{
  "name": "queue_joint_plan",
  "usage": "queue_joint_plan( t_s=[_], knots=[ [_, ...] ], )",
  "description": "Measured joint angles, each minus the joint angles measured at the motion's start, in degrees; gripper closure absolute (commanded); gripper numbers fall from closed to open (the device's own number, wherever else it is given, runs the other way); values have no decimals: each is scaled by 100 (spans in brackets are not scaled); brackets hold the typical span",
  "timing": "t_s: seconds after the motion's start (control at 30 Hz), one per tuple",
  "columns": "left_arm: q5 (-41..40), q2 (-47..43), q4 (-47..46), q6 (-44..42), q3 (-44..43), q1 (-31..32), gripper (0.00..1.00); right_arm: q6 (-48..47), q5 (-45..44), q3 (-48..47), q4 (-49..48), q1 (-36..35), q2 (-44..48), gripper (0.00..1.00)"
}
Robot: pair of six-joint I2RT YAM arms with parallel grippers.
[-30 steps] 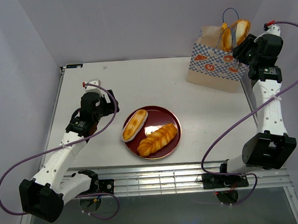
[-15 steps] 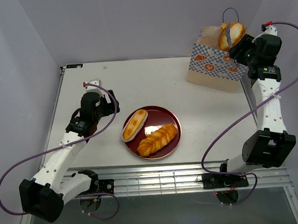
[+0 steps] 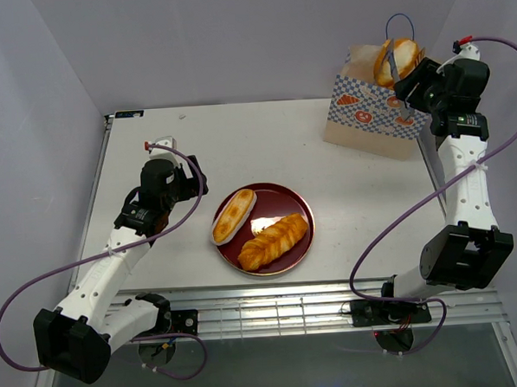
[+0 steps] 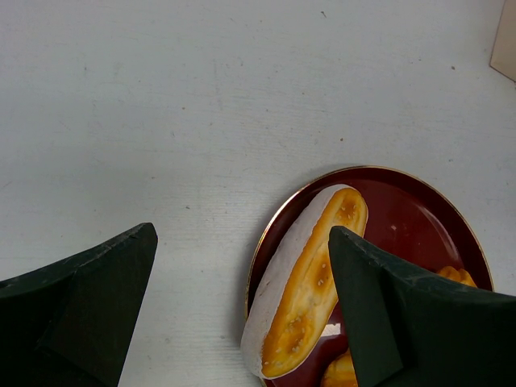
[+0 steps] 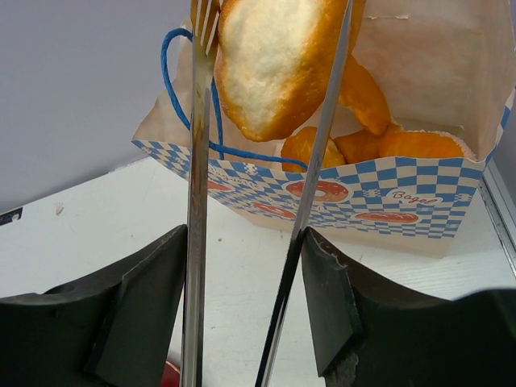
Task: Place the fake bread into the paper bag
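The right gripper clasps the metal tongs, whose arms hold a pale-bellied bun right over the open mouth of the paper bag, so it can drop among the pastries inside. The left gripper hangs spread and empty near the red plate, where the oval roll and braided loaf wait

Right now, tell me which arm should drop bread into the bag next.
Right. The right fingers grip the metal tongs, with a bread piece between them above the open paper bag. The left fingers stand open by the plate, far from the bag.
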State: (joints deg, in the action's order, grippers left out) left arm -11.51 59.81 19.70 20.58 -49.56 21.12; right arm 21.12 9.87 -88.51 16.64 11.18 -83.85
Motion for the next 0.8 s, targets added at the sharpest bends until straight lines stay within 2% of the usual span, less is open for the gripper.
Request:
queue_joint_plan(
  t_s=[0.37, 0.6, 0.8],
  knots=[
    [0, 0, 2, 0, 0, 0, 2, 101, 350, -238, -9, 0, -17, 32],
    [-2, 0, 0, 0, 0, 0, 2, 249, 581, -361, -7, 0, -142, 39],
    [-7, 0, 2, 0, 0, 0, 2, 295, 680, -446, 15, 0, -153, 40]
  ],
)
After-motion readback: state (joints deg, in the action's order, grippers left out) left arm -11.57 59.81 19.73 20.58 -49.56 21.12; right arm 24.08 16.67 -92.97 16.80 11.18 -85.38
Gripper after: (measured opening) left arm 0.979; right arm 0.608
